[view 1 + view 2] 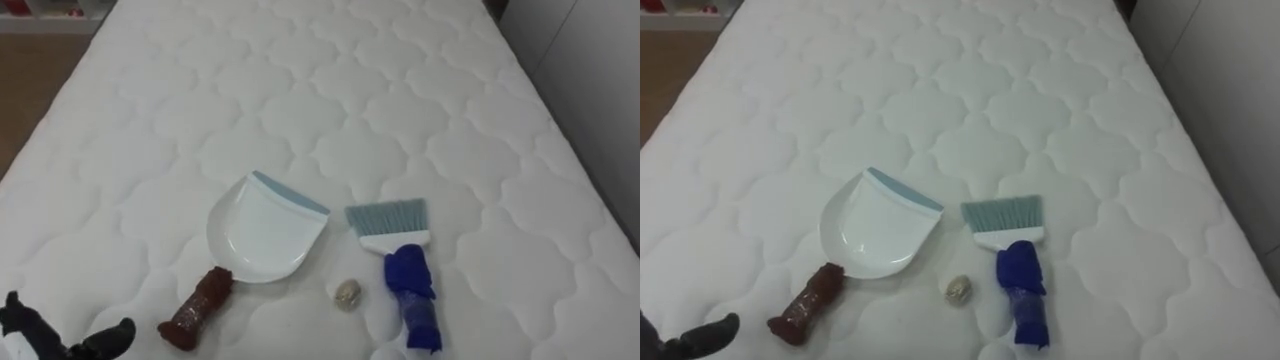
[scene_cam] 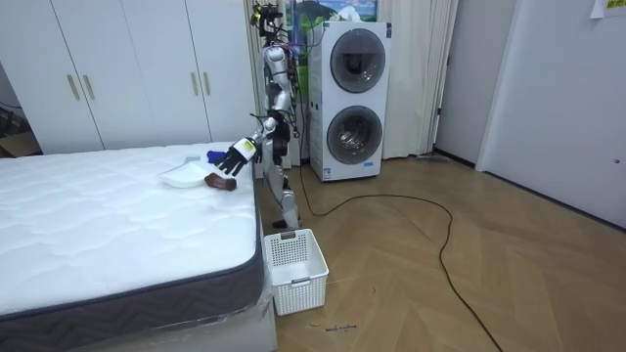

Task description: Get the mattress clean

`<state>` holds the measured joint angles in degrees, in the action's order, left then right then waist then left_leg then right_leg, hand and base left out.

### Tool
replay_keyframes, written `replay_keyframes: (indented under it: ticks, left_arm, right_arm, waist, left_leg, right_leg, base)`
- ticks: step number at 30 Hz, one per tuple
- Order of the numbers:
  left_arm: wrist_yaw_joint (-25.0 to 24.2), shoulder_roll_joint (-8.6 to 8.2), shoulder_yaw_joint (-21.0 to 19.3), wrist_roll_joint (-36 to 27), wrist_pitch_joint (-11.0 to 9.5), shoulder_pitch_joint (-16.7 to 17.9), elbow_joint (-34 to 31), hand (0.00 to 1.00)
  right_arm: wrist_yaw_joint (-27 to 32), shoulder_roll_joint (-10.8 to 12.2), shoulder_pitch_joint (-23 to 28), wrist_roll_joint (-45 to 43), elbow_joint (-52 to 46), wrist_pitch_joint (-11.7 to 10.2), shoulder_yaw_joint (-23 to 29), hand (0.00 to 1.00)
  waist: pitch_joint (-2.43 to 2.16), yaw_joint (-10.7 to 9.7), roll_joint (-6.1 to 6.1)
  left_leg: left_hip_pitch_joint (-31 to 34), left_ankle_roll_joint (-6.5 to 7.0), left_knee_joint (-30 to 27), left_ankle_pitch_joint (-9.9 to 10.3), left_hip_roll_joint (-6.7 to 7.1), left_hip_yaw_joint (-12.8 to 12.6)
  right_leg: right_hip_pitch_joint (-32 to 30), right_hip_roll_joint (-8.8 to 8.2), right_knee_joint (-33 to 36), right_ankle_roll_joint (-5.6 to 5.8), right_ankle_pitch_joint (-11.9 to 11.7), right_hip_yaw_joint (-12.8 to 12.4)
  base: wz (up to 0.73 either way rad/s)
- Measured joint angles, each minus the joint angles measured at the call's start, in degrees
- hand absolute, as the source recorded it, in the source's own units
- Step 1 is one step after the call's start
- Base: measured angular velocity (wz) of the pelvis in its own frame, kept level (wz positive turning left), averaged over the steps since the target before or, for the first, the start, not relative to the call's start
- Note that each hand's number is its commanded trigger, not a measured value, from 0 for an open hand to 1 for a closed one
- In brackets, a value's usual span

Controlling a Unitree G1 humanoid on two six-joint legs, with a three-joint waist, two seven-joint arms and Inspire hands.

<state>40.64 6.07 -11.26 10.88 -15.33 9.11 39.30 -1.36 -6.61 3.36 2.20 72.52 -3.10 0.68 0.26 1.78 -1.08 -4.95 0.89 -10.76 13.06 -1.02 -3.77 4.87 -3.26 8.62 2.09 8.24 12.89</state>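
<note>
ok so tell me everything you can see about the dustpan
The dustpan lies flat on the white quilted mattress. It is a white, plastic-looking pan with a pale blue lip, holding nothing, and its dark reddish-brown wrapped handle points back toward the robot's left. The lip faces away and right. The brush and a small crumpled ball lie beside it, not touching.

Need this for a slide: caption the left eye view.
Left hand near a white dustpan, blue-handled brush and small crumpled scrap lying on a quilted white mattress.
</note>
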Motion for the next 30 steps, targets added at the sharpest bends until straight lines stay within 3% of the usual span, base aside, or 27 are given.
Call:
replay_keyframes:
  ticks: [6,10,19,23,27,30]
  left_arm:
    - [0.31,0.54,4.0,0.01,-1.32,-0.62,0.0,0.0]
    - [-0.18,2.08,7.67,-0.53,-1.33,-0.59,0.01,0.0]
    - [-4.33,2.27,11.22,-0.38,-1.31,-0.63,0.07,0.0]
    - [-6.21,2.29,11.63,0.08,-1.3,-0.7,0.06,0.0]
    - [-6.5,2.33,12.24,0.23,-1.3,-1.16,-0.11,0.0]
    - [-6.57,2.62,13.87,0.58,-1.31,-2.5,0.08,0.0]
  right_arm:
    - [-0.02,0.0,0.0,0.12,0.06,-0.6,-0.17,0.0]
    - [-0.04,0.0,-0.07,1.05,0.06,-0.68,-0.73,0.0]
    - [-0.06,0.01,-1.34,2.49,1.25,-0.71,-2.25,0.0]
    - [-0.1,0.01,-1.53,2.42,1.29,-0.71,-2.24,0.0]
    - [-0.08,-0.1,-2.11,2.09,1.29,-1.46,-2.25,0.0]
    - [-0.08,-0.38,-2.22,2.13,1.42,-1.85,-3.27,0.0]
  waist:
    - [0.12,-0.57,0.17]
    - [0.19,-1.47,0.08]
    - [0.59,-2.0,-0.58]
    - [0.59,-2.24,-0.48]
    - [0.08,-3.23,0.02]
    - [0.24,-3.44,0.31]
  left_leg:
    - [0.15,-0.01,-0.13,-0.01,0.0,0.22]
    - [0.09,-0.03,-0.02,-0.04,0.05,0.53]
    - [0.33,-0.03,0.16,-0.03,0.05,0.64]
    - [0.5,-0.03,0.25,-0.03,0.0,0.66]
    - [2.26,-0.02,-0.57,-0.04,0.01,0.7]
    - [2.49,-0.02,-0.64,-0.03,0.01,0.84]
  right_leg:
    - [0.07,-0.01,0.01,-0.01,-0.01,0.19]
    - [0.13,-0.01,0.0,-0.01,-0.01,0.18]
    - [-0.16,0.01,-0.04,-0.01,-0.01,0.06]
    - [-0.33,0.06,-0.02,-0.01,-0.01,0.13]
    - [-2.02,0.01,0.4,-0.07,-0.05,0.06]
    - [-2.12,-0.01,0.35,-0.09,-0.06,0.24]
  base:
    - [0.01]
    - [0.0]
    - [0.0]
    - [0.0]
    - [0.0]
    - [0.0]
